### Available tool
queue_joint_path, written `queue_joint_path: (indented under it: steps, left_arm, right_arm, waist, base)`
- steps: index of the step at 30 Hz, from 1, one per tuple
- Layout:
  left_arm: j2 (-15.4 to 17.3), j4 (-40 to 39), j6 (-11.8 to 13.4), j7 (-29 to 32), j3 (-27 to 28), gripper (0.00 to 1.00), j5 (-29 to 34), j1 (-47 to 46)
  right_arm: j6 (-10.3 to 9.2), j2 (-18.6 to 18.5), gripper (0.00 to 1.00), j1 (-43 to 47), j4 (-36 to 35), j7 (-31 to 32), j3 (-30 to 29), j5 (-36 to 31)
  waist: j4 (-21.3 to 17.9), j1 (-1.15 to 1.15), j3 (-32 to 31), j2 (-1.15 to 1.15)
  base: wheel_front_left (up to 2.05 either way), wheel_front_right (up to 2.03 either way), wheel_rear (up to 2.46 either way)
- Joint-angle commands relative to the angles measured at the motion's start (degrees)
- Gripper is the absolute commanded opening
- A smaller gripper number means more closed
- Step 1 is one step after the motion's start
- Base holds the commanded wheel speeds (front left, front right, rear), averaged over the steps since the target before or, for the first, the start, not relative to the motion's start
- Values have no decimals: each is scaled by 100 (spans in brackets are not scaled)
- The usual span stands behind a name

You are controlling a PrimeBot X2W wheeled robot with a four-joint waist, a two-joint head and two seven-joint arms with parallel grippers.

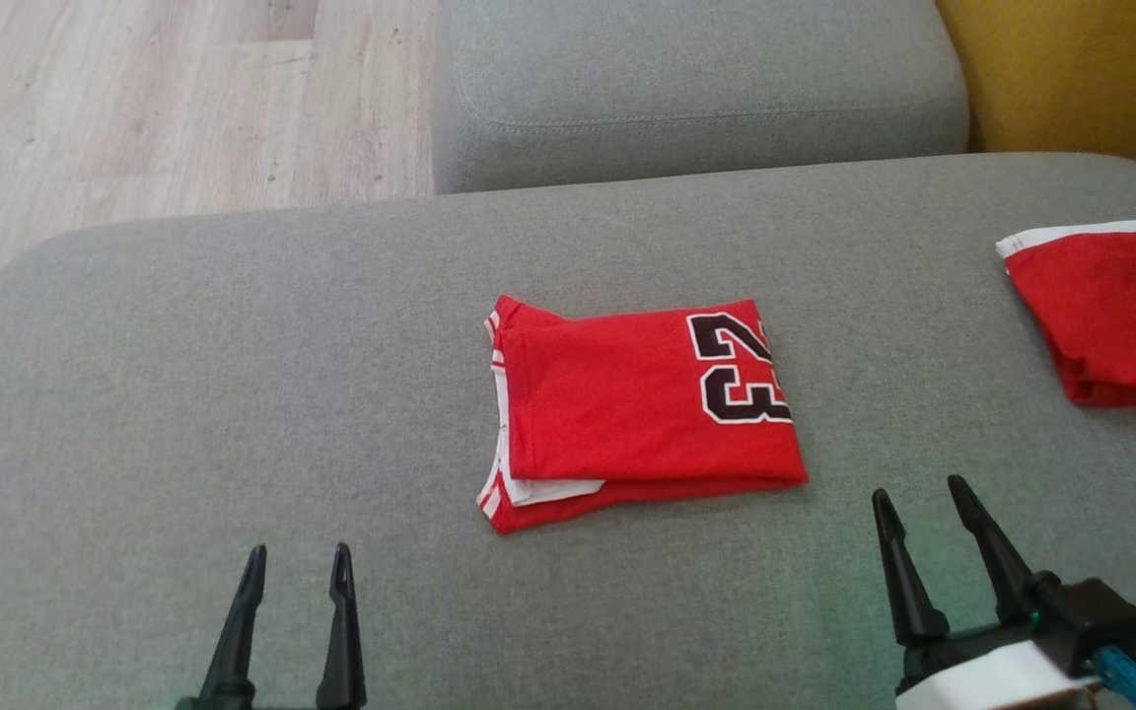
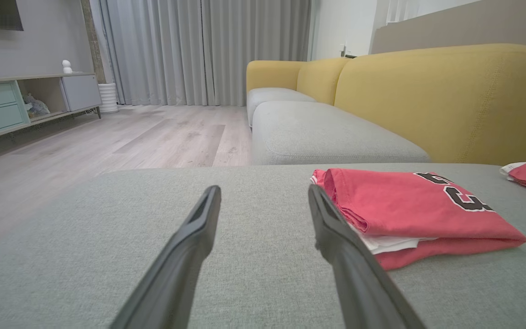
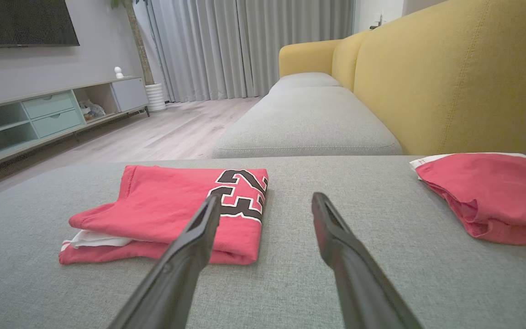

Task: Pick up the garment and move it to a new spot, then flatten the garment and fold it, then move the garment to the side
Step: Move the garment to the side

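A folded red jersey, the garment (image 1: 642,409), lay flat near the middle of a wide grey seat cushion (image 1: 233,394) covered in a coarse woven fabric. The fold made a rough rectangle of soft, slightly wrinkled knit. On its top layer, toward the robot's right, the number "23" (image 1: 736,370) was printed in blocky black digits with a white outline, turned sideways in the head view. White trim with thin red stripes ran along the garment's left edge, and a white layer peeked out at the near left corner.

The left gripper (image 1: 299,552) hovered over bare cushion to the garment's near left, its two long dark tapered fingers spread wide and holding nothing. The right gripper (image 1: 920,488) hovered to the near right, just off the garment's corner, fingers equally wide and empty. Neither touched the cloth.

A second red cloth (image 1: 1115,320) with a white band along its far edge lay well apart at the cushion's right. The frame edge cut it off, so it may be another jersey, but that could not be told.

Beyond were another grey cushion (image 1: 696,89), a mustard-yellow sofa back (image 2: 450,91), a pale wood-plank floor (image 1: 134,99) and grey pleated curtains (image 2: 199,50).
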Motion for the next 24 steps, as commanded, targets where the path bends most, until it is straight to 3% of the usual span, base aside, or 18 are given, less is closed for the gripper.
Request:
queue_joint_path:
  steps: [1, 24]
  left_arm:
    - [-24, -130, -10, -29, 224, 100, 9, -133]
    - [-24, -8, 65, -29, 123, 100, 43, -226]
  right_arm:
    - [-4, -20, 100, -92, -173, -77, 106, -38]
    - [-4, 51, 100, -91, -148, -77, 32, 139]
  waist:
    - [-7, 0, -11, 0]
    - [-12, 0, 73, 0]
  base:
    - [0, 0, 0]
    - [0, 0, 0]
